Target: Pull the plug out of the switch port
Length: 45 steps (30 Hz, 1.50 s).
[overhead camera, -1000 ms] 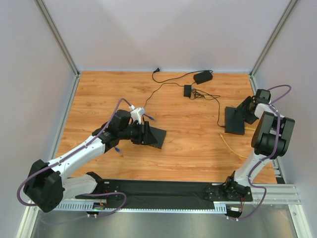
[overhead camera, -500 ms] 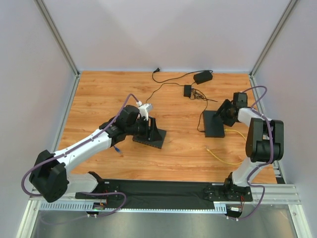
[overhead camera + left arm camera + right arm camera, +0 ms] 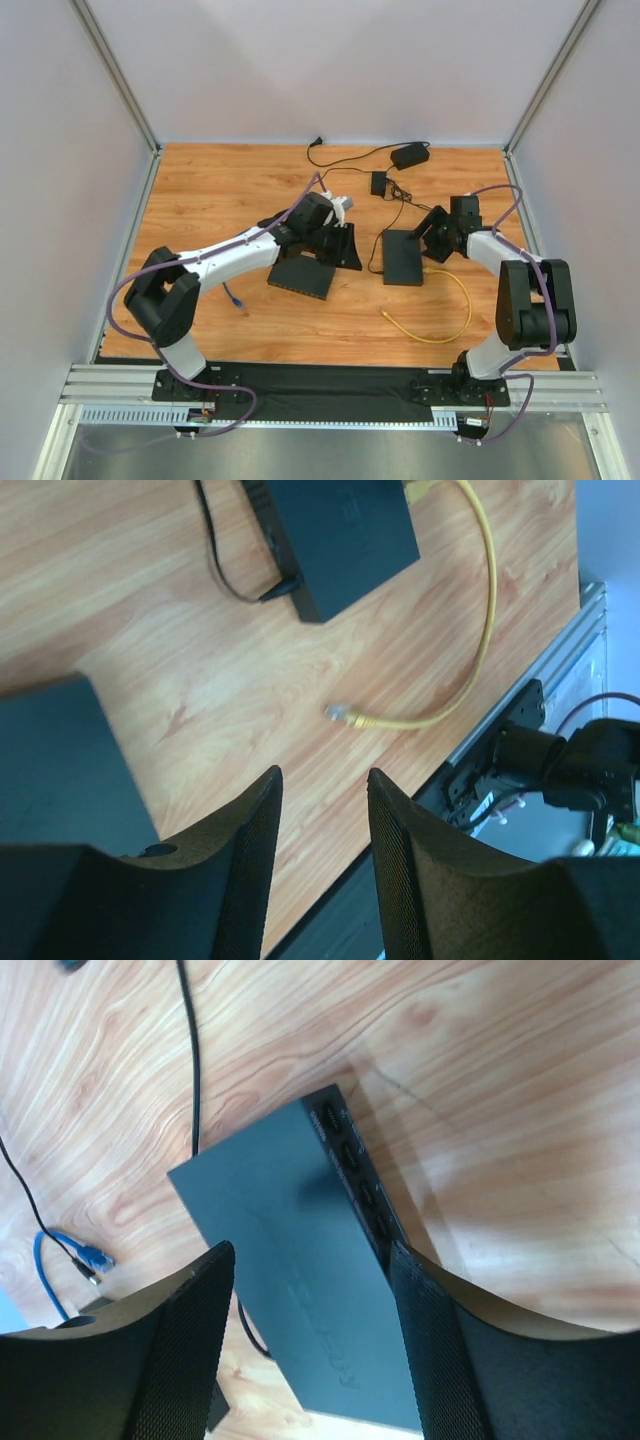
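Well to the left of the switch [image 3: 403, 258], a flat black oblong box with a row of sockets [image 3: 352, 1157] along one long edge, a short blue cable [image 3: 232, 294] is seen on the wooden table [image 3: 200, 200]. A second flat black box [image 3: 300, 278] is laid closer on that same side, apart from the switch. Just left of the switch the left gripper [image 3: 322, 780] is seen above the table, its black fingers parted by a narrow gap with nothing between them. A thin black cable [image 3: 283, 583] is plugged into the switch's left side. A yellow cable [image 3: 492, 590] is curled in front and to the right of the switch, one plug [image 3: 345, 716] lying free. The right gripper [image 3: 310, 1260] is spread wide over the switch, one finger overlapping the socket edge; contact cannot be told.
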Tool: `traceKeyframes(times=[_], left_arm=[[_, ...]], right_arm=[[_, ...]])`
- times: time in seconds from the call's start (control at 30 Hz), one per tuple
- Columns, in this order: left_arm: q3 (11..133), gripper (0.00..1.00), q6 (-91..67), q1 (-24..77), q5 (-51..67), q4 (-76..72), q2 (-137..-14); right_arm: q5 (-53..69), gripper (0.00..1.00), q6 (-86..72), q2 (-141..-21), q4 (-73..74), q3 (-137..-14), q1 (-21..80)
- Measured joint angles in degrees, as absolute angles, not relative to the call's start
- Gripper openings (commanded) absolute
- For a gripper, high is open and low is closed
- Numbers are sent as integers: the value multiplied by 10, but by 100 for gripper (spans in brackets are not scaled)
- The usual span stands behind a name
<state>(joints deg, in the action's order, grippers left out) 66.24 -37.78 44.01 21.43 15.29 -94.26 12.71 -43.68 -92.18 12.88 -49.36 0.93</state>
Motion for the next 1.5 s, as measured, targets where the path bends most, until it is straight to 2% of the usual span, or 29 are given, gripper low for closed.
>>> traceKeyframes(times=[0.17, 0.33, 0.53, 0.7, 0.97, 1.5], left_arm=[[763, 48, -382, 471, 208, 160, -1033], [857, 47, -387, 498, 207, 165, -1121], [973, 42, -387, 515, 179, 192, -1222], [1052, 36, -388, 521, 145, 221, -1279], [1103, 28, -418, 525, 117, 278, -1341], [1130, 27, -436, 525, 99, 311, -1351]], right_arm=[[116, 68, -409, -862, 169, -496, 4], [128, 66, -387, -786, 164, -463, -52], [212, 57, -390, -744, 110, -321, -141], [268, 51, -397, -745, 60, -256, -152], [321, 46, -439, -776, -69, -208, -163], [328, 39, -502, -794, -186, -159, -163]])
